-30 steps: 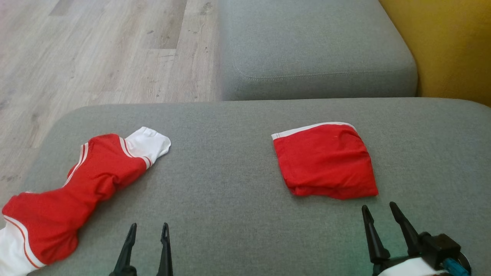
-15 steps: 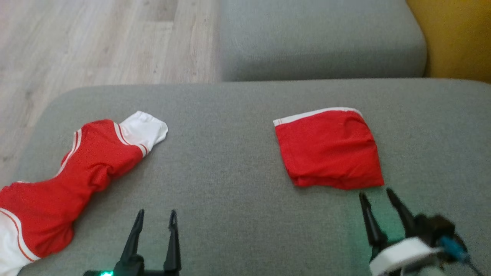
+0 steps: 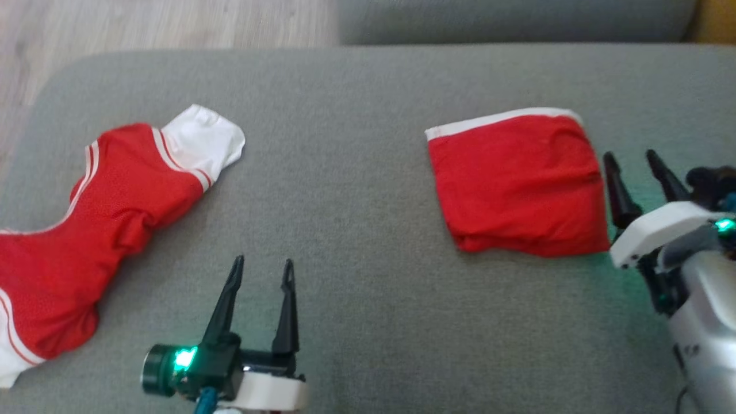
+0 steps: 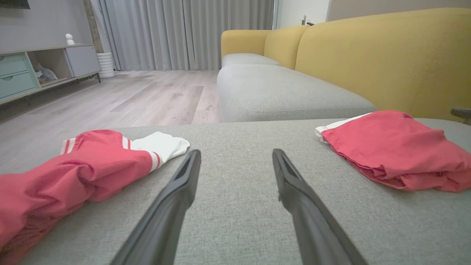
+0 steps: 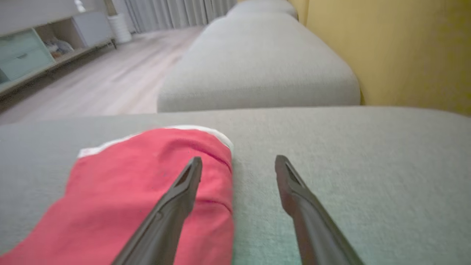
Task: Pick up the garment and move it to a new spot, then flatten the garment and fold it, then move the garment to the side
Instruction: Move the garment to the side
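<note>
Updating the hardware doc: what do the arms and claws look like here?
Left claw and right claw: two long, tapered black fingers on a black body, white wrist collar, green light, teal cable. The right forearm is silver.

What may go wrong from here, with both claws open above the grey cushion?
1. The right claw stands at the right edge of the folded red cloth with a white band, one finger over it: closing may pinch only the top layer and undo the fold.
2. The crumpled red and white garment seems to reach the left edge of the grey fabric cushion; a pull by the left claw might drag it off.
</note>
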